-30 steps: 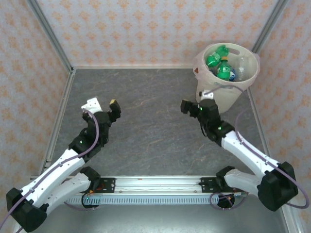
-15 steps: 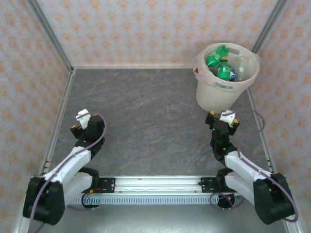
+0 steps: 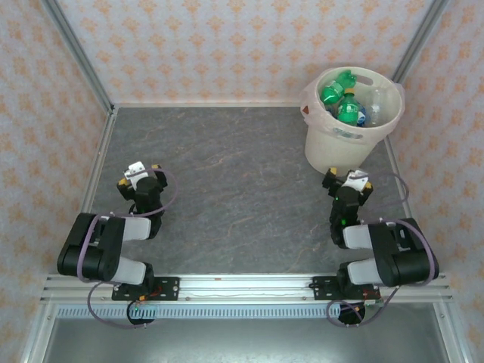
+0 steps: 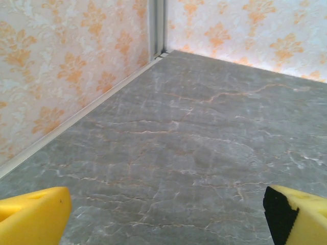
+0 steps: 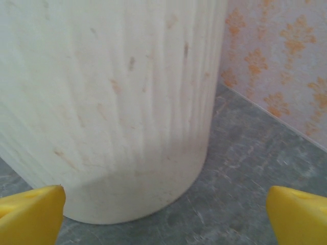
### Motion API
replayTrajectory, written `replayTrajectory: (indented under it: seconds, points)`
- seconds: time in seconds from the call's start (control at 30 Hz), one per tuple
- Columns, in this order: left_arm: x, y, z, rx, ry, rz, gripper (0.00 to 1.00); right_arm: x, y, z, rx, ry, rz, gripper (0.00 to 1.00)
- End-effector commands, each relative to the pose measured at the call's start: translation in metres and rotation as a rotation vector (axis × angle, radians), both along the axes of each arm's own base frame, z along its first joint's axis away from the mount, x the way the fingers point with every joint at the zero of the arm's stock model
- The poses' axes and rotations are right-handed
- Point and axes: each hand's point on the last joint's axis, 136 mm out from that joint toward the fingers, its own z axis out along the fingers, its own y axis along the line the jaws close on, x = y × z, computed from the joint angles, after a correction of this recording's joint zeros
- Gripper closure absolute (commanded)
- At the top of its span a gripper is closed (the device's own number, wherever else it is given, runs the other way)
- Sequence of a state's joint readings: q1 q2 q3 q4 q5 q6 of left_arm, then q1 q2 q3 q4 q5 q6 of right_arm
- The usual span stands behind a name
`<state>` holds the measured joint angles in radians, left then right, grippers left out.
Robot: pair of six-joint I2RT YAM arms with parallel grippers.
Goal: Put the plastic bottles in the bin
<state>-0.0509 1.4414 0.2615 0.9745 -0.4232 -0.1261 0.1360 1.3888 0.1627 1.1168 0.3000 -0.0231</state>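
The bin (image 3: 324,155) stands upright at the far right of the table (image 3: 227,181). It is directly ahead of the right gripper (image 3: 347,184) and near its fingertips, and its wall (image 5: 112,102) faces that wrist camera. The left gripper (image 3: 142,180) is well apart from it, so the right arm is nearer. Both grippers have their jaws spread wide and hold nothing. The plastic bottles (image 3: 348,112) lie tilted inside the bin.

Count:
- Bins: one.
- Bottles: two green and at least one clear. The full number cannot be told.
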Motion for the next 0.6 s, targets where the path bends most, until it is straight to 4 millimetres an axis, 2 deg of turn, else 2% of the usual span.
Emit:
replayTrajectory:
  seconds: [0.0,0.03,0.1,0.17,0.3,0.57]
  points:
    - [0.018,-0.014,0.031,0.019,-0.15,-0.117,0.0,0.013,0.012,0.024,-0.014,-0.111,0.078,0.0]
    - [0.021,-0.019,0.029,0.024,-0.139,-0.154,0.0,0.014,0.014,0.022,-0.019,-0.113,0.097,0.0]
    - [0.014,-0.025,0.022,0.033,-0.152,-0.194,0.0,0.012,0.012,0.017,0.005,-0.113,0.12,0.0]
    - [0.014,-0.024,0.026,0.031,-0.17,-0.187,0.0,0.009,0.011,0.017,0.007,-0.14,0.122,0.0]
    - [0.014,-0.023,0.027,0.033,-0.176,-0.185,0.0,0.028,0.015,0.006,0.012,-0.053,0.147,0.0]
    - [0.013,-0.025,0.028,0.043,-0.181,-0.194,0.0,0.028,0.013,0.007,0.021,-0.054,0.146,0.0]
